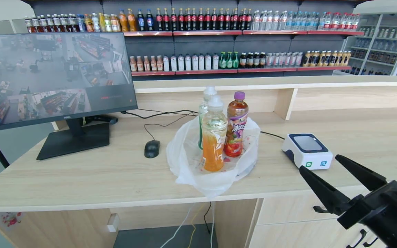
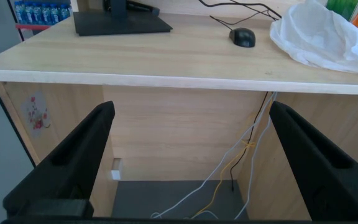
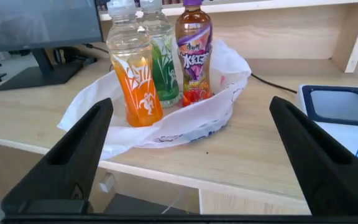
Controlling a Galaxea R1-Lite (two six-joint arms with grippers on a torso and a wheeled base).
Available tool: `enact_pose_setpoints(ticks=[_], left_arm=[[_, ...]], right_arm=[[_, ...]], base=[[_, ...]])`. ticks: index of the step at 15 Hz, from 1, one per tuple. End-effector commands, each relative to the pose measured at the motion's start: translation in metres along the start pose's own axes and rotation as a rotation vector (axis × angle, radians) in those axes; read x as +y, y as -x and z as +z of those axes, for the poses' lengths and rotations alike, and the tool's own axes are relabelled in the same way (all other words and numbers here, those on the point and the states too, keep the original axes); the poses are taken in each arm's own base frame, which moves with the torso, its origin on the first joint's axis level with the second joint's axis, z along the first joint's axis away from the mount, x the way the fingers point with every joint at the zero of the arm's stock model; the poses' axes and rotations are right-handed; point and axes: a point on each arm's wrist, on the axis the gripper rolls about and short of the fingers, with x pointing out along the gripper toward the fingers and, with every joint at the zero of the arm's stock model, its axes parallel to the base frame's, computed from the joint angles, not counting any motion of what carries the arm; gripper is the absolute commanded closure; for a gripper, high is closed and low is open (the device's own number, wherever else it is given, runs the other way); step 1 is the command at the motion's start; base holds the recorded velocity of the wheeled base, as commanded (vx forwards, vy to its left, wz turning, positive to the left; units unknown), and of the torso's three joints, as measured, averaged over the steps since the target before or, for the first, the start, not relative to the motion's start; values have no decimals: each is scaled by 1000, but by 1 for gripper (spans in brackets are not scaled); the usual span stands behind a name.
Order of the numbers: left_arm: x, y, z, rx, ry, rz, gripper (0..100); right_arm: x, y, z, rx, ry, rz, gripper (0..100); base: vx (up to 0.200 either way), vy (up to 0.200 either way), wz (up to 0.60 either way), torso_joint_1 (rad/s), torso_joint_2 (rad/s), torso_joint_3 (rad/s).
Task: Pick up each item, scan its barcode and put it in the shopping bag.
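I am holding my right gripper [image 1: 319, 162] spread wide near the scanner [image 1: 307, 150]; three bottles [image 1: 214, 141] are standing in the shopping bag [image 1: 184, 162], the rear bottle [image 1: 203, 112] half hidden, probably upright, so I am planning moves wide of them

Counter [image 1: 81, 179]: showing pale wood grain, smooth, matt.
Shopping bag [image 1: 184, 162]: looking like thin, crinkled, translucent plastic.
Orange bottle [image 1: 214, 137]: gleaming as clear glossy plastic.
Scanner [image 1: 307, 151]: looking like smooth white plastic.
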Motion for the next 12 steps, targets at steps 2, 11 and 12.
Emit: enact_pose_setpoints(ticks=[2,11,12], left_arm=[[0,0,0,-1,0,0,0],[0,0,0,-1,0,0,0],[0,0,0,-1,0,2,0]], right_arm=[[-4,15,9,-27,-10,1,0],[-36,133,-29,371,297,236,0],[-47,152,-40,382,306,243,0]], base=[[0,0,0,0,0,0],[0,0,0,0,0,0],[0,0,0,0,0,0]])
